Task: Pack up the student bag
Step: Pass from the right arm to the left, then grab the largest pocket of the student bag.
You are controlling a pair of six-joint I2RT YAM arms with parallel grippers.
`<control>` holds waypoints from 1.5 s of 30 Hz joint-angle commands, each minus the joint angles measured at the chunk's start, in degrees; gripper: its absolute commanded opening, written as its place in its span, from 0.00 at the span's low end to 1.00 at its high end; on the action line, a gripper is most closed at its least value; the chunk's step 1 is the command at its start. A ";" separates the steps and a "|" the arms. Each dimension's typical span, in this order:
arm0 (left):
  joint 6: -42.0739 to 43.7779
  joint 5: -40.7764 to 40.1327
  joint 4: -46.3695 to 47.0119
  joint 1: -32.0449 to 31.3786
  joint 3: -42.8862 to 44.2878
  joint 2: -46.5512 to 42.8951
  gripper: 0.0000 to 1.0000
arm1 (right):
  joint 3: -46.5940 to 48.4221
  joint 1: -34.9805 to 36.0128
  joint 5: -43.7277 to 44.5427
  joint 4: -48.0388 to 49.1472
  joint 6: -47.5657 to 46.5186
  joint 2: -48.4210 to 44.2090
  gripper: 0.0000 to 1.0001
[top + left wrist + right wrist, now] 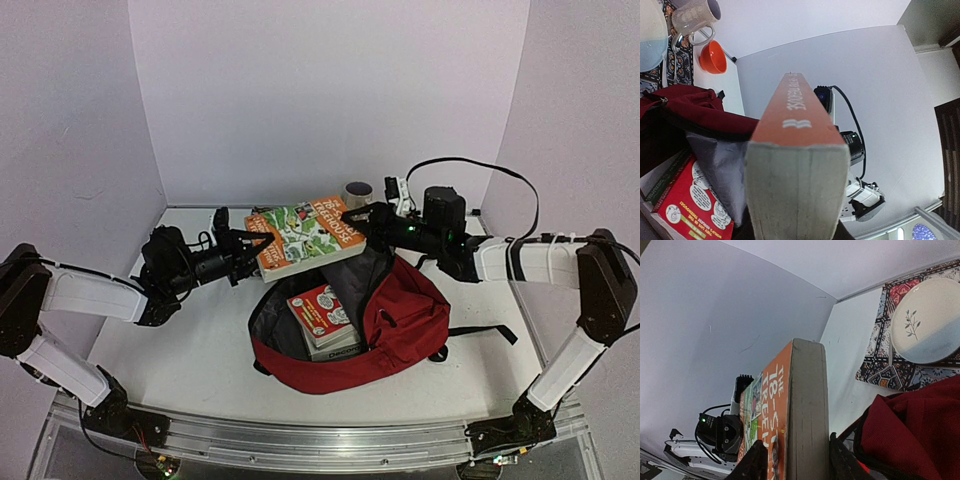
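Hovering orange book [305, 235]; red book [320, 312] inside student bag [405, 320]

The large dark-red soft fabric backpack [400, 310] lies on its back in the middle of the white worktop [200, 340]. Its main mouth gapes upward and shows grey lining. A black strap trails off to the right. A red-and-white paperback [320, 312] rests flat inside on top of another book. A thick orange-covered book [305, 235] hangs just above the bag's rear rim.
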 commanded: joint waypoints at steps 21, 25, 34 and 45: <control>-4.35 2.88 4.53 10.55 -10.00 -11.09 0.00 | 17.15 0.15 24.09 -55.98 -31.95 -7.37 0.80; -4.09 4.14 3.57 11.47 -11.92 -12.45 0.00 | 17.63 0.19 23.03 -57.13 -32.18 -5.16 0.79; -3.48 10.39 1.74 11.54 -12.14 -11.77 0.00 | 19.27 1.36 20.15 -58.17 -33.19 -0.43 0.61; -3.92 15.61 -0.27 10.57 -12.47 -11.15 0.00 | 23.99 3.48 22.88 -58.94 -34.66 -4.62 0.00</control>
